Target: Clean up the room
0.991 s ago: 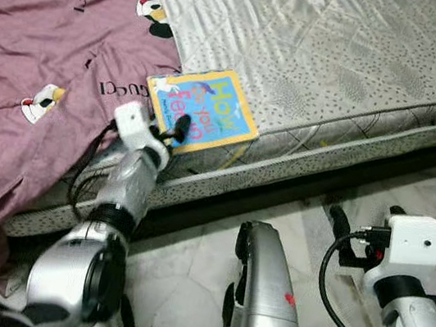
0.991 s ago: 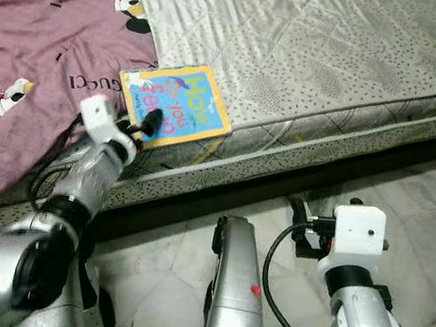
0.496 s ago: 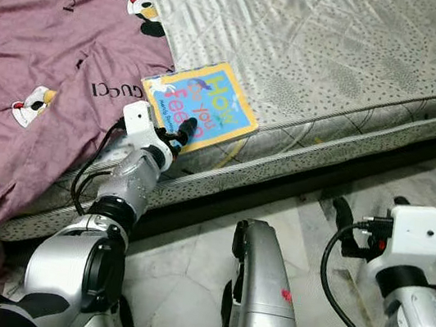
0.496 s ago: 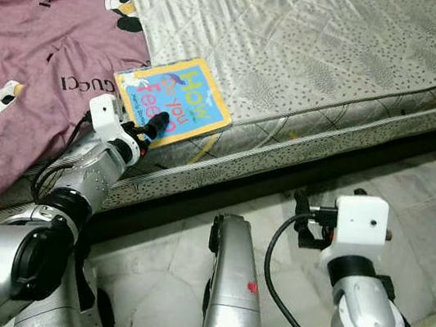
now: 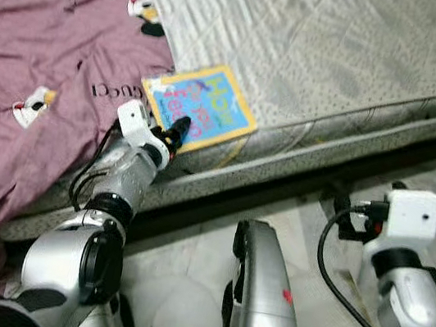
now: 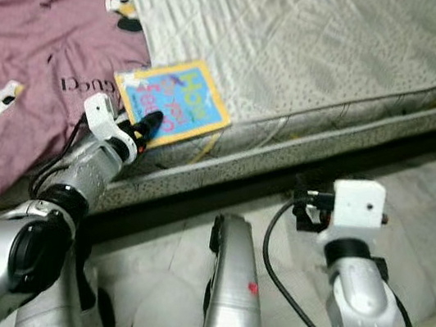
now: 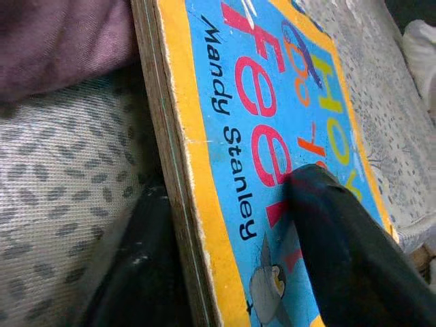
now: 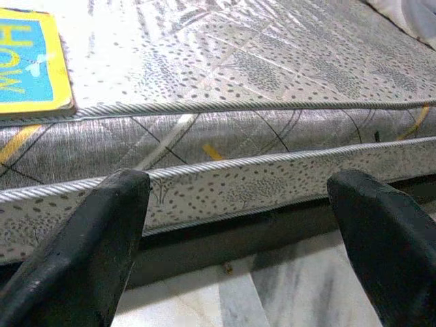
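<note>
Blue-and-yellow book (image 5: 200, 108), one, in left gripper (image 5: 178, 130) on mattress (image 5: 342, 59).

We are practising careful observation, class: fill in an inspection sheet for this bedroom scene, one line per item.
Surface: mattress, grey patterned, bare on the right.
Job's things: book, blue with yellow border, flat near the mattress edge.
Clutter: purple blanket on the left part, draping over the edge.
Grippers: left gripper closed on the book's edge, one finger on the cover, one beneath; right gripper open, low before the mattress side.
Cables: black cable looping from the right wrist.
Surroundings: pale tiled floor.
</note>
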`<state>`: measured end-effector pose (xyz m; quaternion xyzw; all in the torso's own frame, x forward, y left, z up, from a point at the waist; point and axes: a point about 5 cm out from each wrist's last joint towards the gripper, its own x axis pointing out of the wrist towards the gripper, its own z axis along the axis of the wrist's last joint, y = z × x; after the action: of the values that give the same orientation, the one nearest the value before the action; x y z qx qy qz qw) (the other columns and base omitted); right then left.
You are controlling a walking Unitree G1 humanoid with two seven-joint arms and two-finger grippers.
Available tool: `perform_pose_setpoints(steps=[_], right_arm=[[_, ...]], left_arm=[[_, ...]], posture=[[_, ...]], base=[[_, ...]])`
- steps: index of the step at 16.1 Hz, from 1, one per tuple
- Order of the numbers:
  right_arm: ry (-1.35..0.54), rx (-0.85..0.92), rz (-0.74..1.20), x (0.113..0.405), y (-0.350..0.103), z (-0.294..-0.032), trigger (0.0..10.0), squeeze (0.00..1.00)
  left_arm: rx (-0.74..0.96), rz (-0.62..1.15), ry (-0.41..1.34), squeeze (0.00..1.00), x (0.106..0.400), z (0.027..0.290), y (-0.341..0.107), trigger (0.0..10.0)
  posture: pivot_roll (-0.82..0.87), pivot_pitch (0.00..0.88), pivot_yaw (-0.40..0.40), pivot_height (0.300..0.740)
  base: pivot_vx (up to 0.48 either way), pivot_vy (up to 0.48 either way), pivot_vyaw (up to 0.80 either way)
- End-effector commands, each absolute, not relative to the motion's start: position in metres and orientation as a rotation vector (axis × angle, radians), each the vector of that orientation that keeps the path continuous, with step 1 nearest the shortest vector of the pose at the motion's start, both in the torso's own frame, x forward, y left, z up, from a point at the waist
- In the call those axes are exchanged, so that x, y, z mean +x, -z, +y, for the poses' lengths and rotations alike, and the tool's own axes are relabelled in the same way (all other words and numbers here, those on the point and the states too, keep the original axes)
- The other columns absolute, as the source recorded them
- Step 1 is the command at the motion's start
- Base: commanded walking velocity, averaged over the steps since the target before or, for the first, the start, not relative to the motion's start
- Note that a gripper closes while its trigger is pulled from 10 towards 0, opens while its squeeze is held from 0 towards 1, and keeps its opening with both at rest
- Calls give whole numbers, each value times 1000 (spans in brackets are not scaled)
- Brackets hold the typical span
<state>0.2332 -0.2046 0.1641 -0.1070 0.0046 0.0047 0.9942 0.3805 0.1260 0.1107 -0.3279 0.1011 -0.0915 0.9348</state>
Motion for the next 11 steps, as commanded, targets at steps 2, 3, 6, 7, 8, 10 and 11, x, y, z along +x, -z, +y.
perform_pose_setpoints(steps=[2,3,6,7,8,10,11], right_arm=[[-25,-206,10,240,-158,-199,10000,0],[-24,-205,5,243,-158,-199,10000,0],[-24,-204,0,247,-156,-201,10000,0],[-35,-200,-1,252,-151,-198,10000,0],[-50,-191,-7,256,-149,-193,10000,0],[-69,-168,-28,264,-149,-182,10000,0],[-81,-154,-42,270,-148,-175,10000,0]], left_arm=[[-677,249,164,0,378,133,-104,0],[-678,246,150,0,379,137,-105,0],[-709,212,104,0,383,150,-113,0],[-711,198,102,0,385,154,-116,0],[-694,191,116,0,385,154,-117,0],[-675,172,116,0,385,159,-119,0],[-659,140,117,0,386,165,-124,0]], posture=[[-251,152,-2,493],[-242,144,2,493],[-209,130,3,493],[-176,111,1,493],[-165,101,2,493],[-139,76,5,493],[-122,58,8,493]], base=[[0,0,0],[0,0,0],[0,0,0],[0,0,0],[0,0,0],[0,0,0],[0,0,0]])
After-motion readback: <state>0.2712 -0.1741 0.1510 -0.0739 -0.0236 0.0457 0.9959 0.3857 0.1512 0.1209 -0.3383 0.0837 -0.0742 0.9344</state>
